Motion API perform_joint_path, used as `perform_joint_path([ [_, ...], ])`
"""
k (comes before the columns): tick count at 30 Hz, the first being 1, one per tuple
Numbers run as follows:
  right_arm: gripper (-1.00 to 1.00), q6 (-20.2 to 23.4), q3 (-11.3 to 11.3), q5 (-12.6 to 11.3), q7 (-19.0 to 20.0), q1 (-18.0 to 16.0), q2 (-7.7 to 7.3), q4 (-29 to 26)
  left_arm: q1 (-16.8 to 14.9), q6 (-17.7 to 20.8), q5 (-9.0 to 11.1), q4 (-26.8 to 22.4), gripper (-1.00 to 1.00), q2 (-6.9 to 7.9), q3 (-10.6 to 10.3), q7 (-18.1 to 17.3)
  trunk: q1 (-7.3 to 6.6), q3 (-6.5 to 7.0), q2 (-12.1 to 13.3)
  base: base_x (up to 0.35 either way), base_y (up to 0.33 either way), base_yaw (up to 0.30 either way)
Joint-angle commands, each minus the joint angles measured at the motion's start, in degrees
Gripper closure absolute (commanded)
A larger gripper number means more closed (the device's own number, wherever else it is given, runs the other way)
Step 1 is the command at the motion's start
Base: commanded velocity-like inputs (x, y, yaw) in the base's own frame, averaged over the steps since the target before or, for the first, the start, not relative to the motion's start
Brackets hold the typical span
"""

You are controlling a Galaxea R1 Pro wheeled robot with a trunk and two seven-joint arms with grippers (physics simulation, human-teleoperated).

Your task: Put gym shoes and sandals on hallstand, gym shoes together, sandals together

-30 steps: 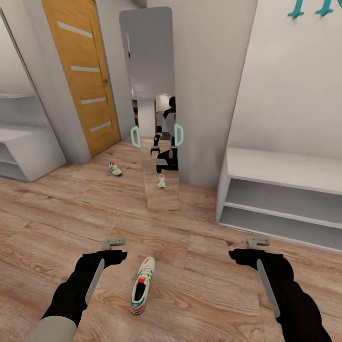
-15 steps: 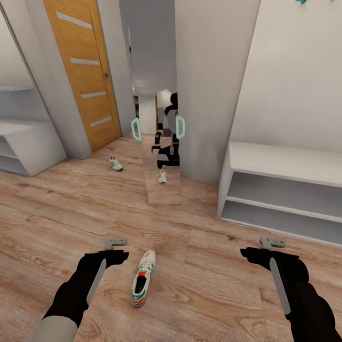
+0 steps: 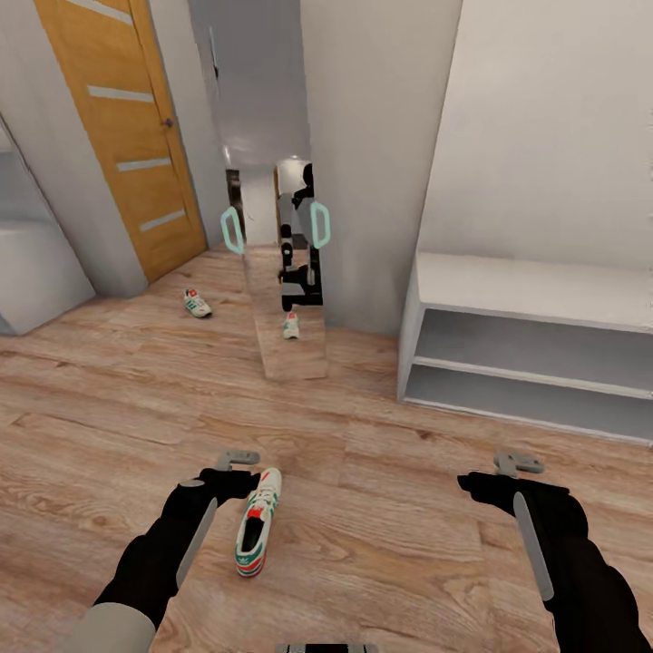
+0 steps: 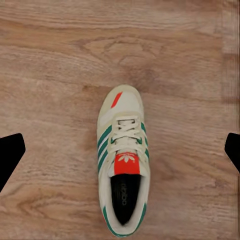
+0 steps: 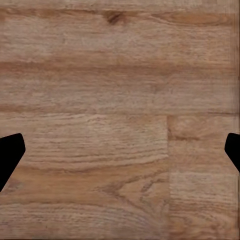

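Shoe far left: second cream-white sneaker lies near the orange door, well apart.
Left gripper: fingers spread wide, holding nothing, poised above the cream-white lace-up gym shoe with green stripes.
Grasp advice: descend centred, straddling the shoe's midsection across its width.
Right gripper: fingers wide, empty, over bare wood-grain plank floor.
Goal far right: pale grey-white hallstand, bench top free.

Orange door, tall mirror, pale, perhaps grey wall
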Motion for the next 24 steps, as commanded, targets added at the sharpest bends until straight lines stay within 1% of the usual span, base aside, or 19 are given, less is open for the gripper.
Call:
perform_joint_path([
  [1, -1.00, 0.0, 0.0, 0.0, 0.0, 0.0, 0.00, 0.0, 0.0, -0.4, 0.0, 0.0, -1.00, -0.02, 0.0, 0.0, 0.02, -0.30, 0.0, 0.000, 0.000, -0.222],
  [7, -1.00, 0.0, 0.0, 0.0, 0.0, 0.0, 0.00, -0.1, 0.0, -2.3, 0.1, 0.4, -1.00, -0.05, 0.0, 0.0, 0.18, -2.05, -0.1, 0.000, 0.000, -0.220],
  [13, -1.00, 0.0, 0.0, 0.1, 0.0, 0.0, 0.00, -0.1, 0.1, -9.0, 0.4, 2.4, -1.00, 0.00, 0.0, 0.0, 0.33, -3.80, -0.2, 0.000, 0.000, -0.217],
  [17, -1.00, 0.0, 0.0, 0.1, 0.0, 0.0, 0.04, -0.1, 0.1, -12.2, 0.4, 4.0, -1.00, 0.09, 0.0, 0.0, 0.44, -4.97, -0.2, 0.000, 0.000, -0.209],
  [21, -1.00, 0.0, 0.0, 0.1, 0.0, 0.0, 0.03, -0.1, 0.1, -14.6, 0.4, 5.5, -1.00, 0.20, 0.0, 0.0, 0.54, -6.14, -0.3, 0.000, 0.000, -0.201],
  [24, -1.00, 0.0, 0.0, 0.0, 0.0, 0.0, 0.03, -0.1, 0.1, -16.9, 0.4, 6.5, -1.00, 0.30, 0.1, 0.0, 0.54, -6.35, -0.3, 0.000, 0.000, -0.197],
])
